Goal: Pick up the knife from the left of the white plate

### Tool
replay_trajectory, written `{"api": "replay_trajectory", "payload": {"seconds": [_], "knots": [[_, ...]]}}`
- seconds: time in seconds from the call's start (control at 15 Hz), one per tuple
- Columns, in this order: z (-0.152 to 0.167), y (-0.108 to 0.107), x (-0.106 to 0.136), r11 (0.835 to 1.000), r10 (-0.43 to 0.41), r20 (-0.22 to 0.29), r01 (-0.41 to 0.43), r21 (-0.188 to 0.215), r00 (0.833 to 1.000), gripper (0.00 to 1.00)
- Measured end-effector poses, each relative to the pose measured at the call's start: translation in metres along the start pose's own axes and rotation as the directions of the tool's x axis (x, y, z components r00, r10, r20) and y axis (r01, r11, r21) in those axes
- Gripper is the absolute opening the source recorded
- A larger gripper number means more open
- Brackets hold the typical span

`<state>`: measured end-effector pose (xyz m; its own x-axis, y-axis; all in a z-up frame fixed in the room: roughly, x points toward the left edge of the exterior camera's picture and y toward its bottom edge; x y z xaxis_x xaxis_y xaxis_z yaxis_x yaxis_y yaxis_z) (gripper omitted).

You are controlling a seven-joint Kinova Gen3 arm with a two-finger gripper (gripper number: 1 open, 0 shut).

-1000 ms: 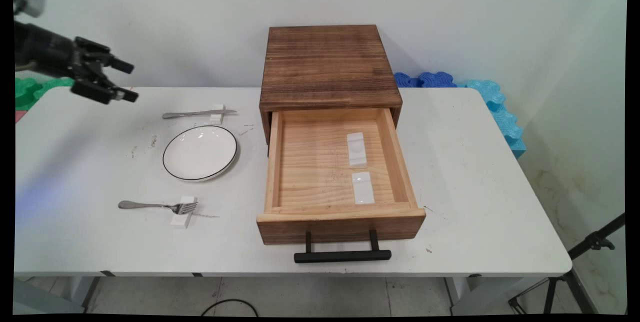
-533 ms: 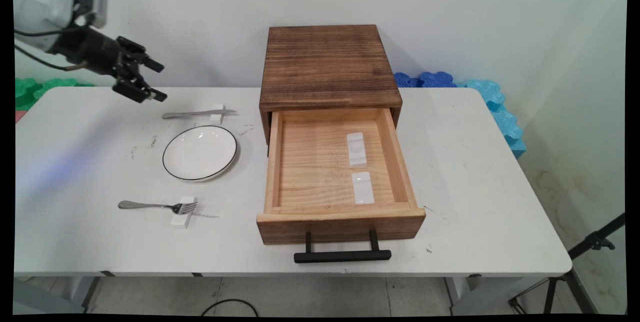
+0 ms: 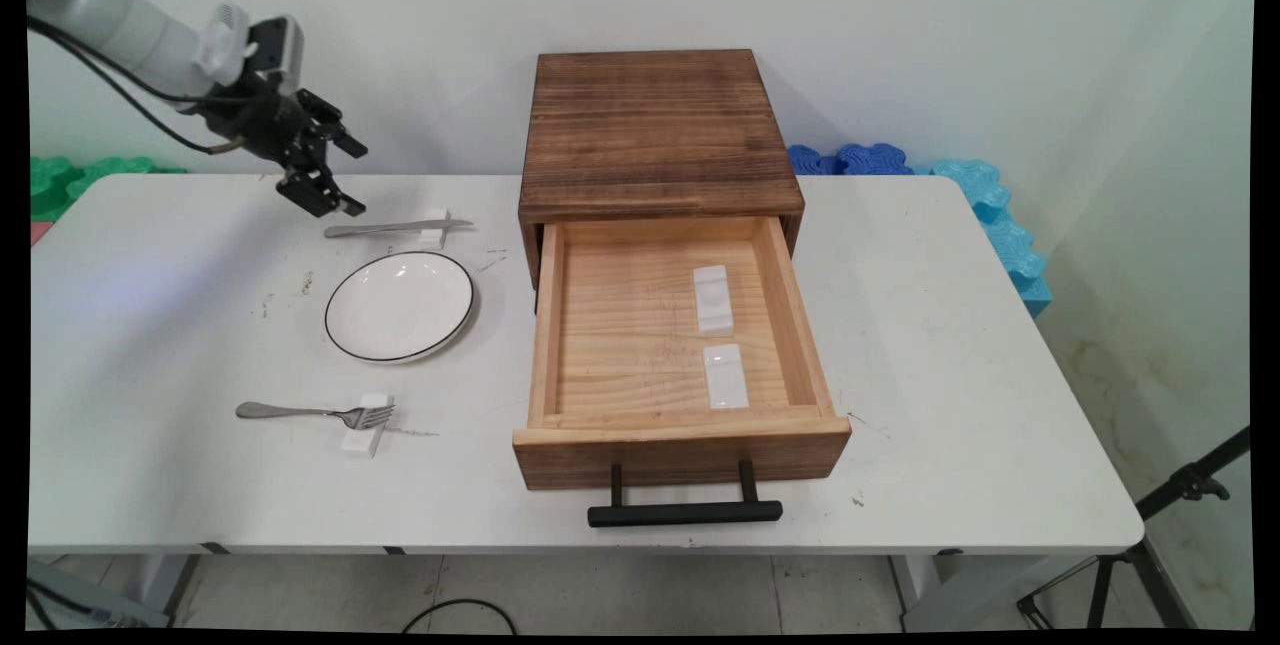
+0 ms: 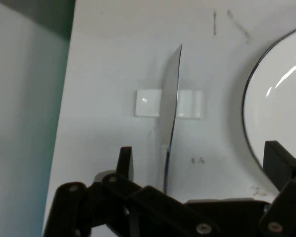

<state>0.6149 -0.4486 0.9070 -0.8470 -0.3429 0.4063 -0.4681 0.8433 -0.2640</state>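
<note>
Knife (image 3: 390,227) (image 4: 170,106) on rest, fingers (image 4: 125,160) spread above

Hand view: plate (image 4: 281,103) cut off by the right edge, only its left arc shown; knife (image 4: 170,106) handle end hidden behind the black linkage at the bottom; fingers (image 4: 124,160) visible only in part, their bases cut by the lower edge. Main view: tripod (image 3: 1165,525) cut off at lower right; green foam (image 3: 70,175) clipped by the left edge; blue foam (image 3: 985,205) partly hidden behind the worktop (image 3: 950,375).
</note>
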Motion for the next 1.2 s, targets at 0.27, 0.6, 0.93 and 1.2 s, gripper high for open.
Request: {"api": "replay_trajectory", "payload": {"seconds": [0.27, 0.6, 0.93, 1.2], "knots": [[0.026, -0.015, 0.002, 0.998, 0.064, 0.058, -0.063, -0.022, 0.996, 1.0], [0.053, -0.031, 0.006, 0.991, 0.13, 0.105, -0.124, -0.058, 0.986, 1.0], [0.073, -0.042, 0.009, 0.983, 0.172, 0.129, -0.161, -0.091, 0.977, 1.0], [0.086, -0.049, 0.011, 0.976, 0.198, 0.144, -0.182, -0.118, 0.97, 1.0]]}}
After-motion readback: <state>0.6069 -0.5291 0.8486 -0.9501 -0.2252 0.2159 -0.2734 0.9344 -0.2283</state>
